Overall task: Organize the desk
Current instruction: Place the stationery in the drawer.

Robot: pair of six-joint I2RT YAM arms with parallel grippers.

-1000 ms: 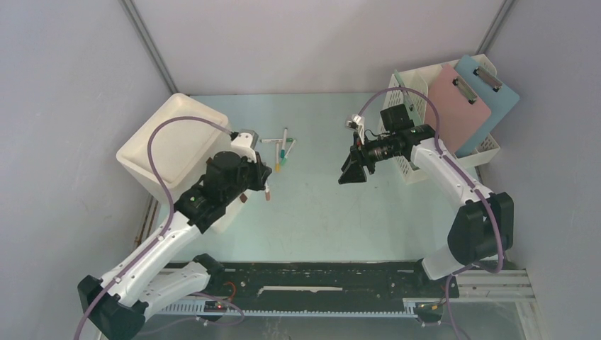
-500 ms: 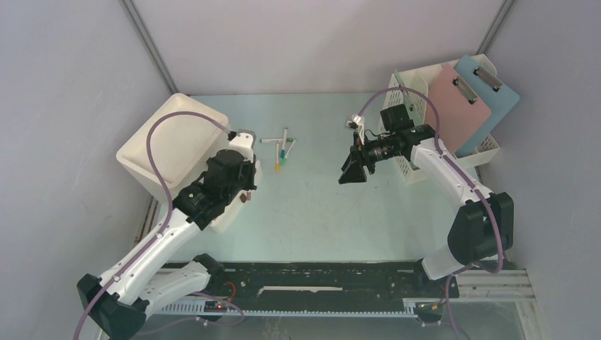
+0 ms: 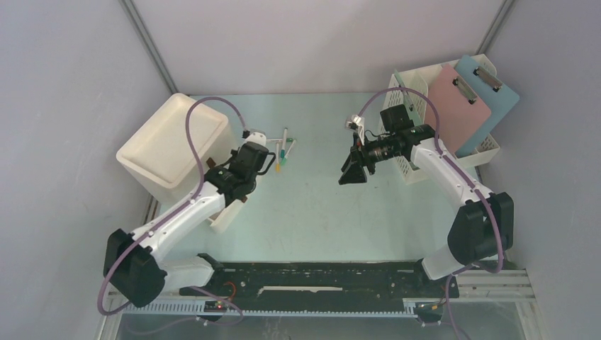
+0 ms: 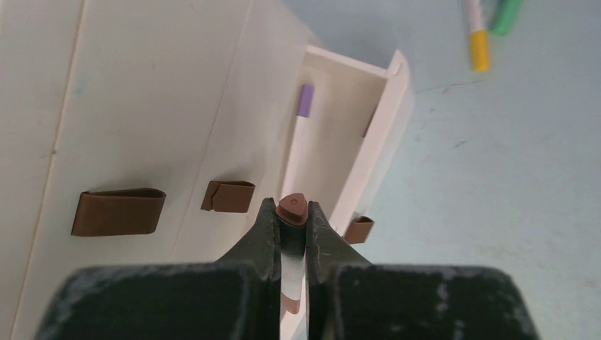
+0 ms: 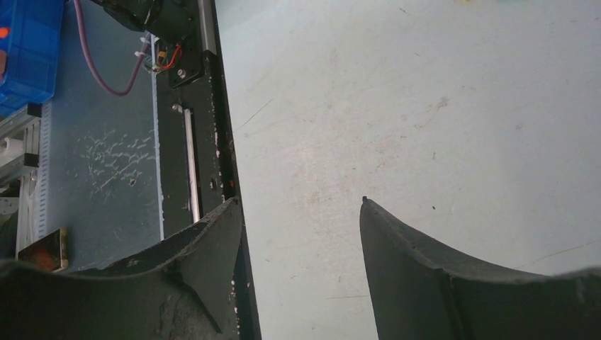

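Left end effector [image 4: 290, 212] clamps brown-capped marker [image 4: 292, 246] over open drawer [image 4: 378, 134].

Looks down from above and behind the arms, over the whole desk [image 3: 319, 212]. Hangs close above the white drawer box [image 4: 142, 85] at the left wrist, low over bare desk and black rail [image 5: 209, 142] at the right. Shares both patches with the top view.

Left of desk [image 3: 319, 212]: bin [image 3: 166, 142], drawer [image 4: 388, 134] open toward near right, one marker [image 4: 296, 145] lying inside. Just right of bin: loose pens [image 3: 282, 150]. Far right corner: file rack [image 3: 413, 81], two clipboards [image 3: 464, 110] standing in it.
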